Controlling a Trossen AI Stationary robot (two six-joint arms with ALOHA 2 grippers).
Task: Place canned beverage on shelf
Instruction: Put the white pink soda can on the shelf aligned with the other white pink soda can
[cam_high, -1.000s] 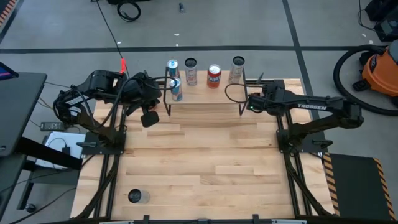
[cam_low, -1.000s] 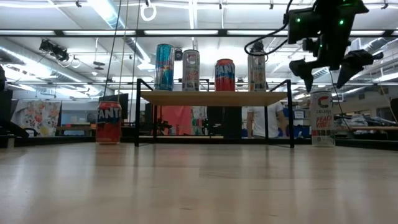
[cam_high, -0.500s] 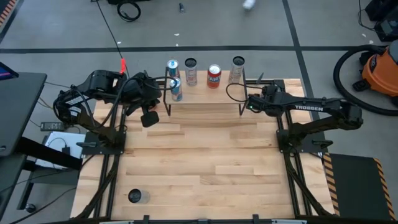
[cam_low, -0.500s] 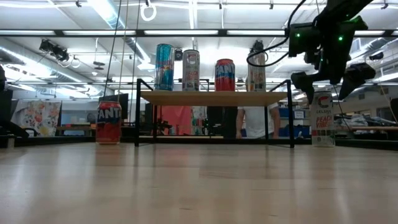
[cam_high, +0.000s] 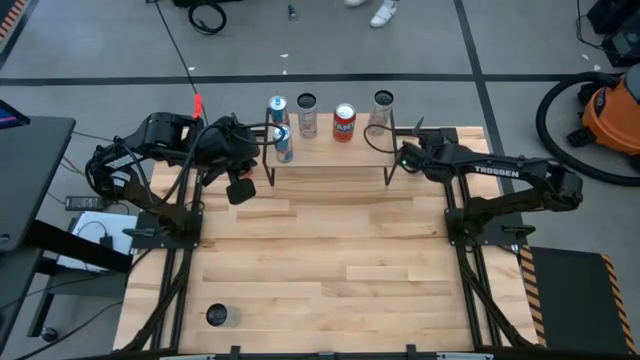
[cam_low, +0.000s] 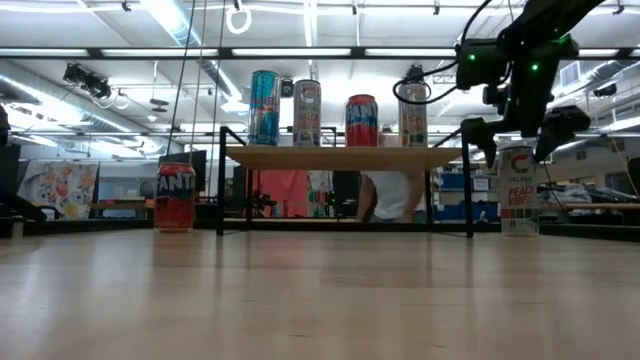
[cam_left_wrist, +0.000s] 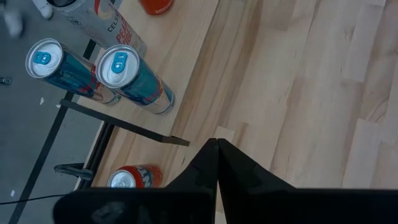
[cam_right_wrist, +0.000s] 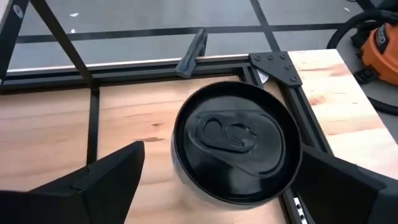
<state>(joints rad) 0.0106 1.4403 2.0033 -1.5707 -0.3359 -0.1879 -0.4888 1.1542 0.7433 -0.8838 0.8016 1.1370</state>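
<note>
Right wrist view: my right gripper, jaws apart, hovers over the black-topped white can beside the light-wood shelf; descending off-centre could topple it.

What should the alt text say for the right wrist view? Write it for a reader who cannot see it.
The right gripper hangs open directly above a black-topped can, one dark finger on either side of it. The can stands on the wooden table near its black-framed corner, with grey floor beyond.
</note>
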